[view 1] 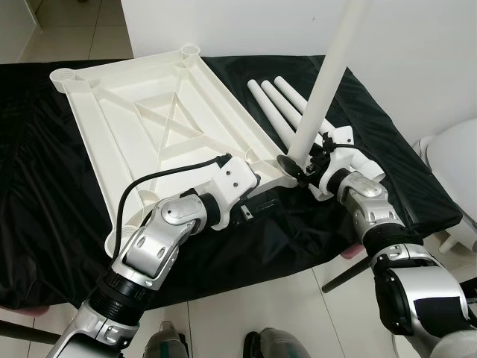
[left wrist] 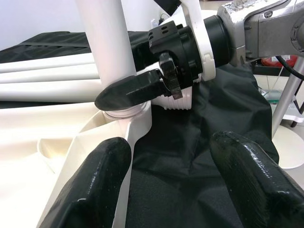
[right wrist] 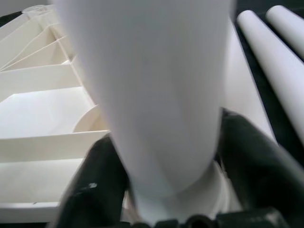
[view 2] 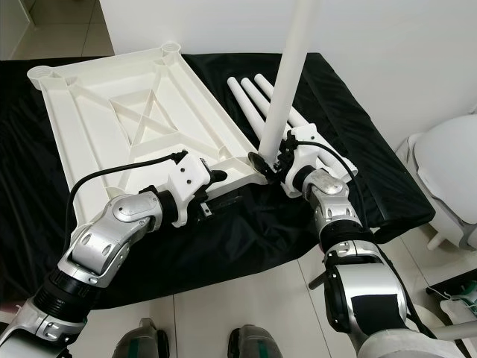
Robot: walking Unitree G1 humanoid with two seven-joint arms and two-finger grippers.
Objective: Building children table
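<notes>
Left eye view | right gripper clamps upright leg at tabletop corner socket | left gripper released, apparently just beside

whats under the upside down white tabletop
A black cloth lies under the upturned tabletop, spreading past its edges and under the three loose legs. The right gripper holds a fourth leg upright in a corner socket. What carries the cloth is covered.

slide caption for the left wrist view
Right gripper clamps the upright table leg at the tabletop corner socket.
</notes>
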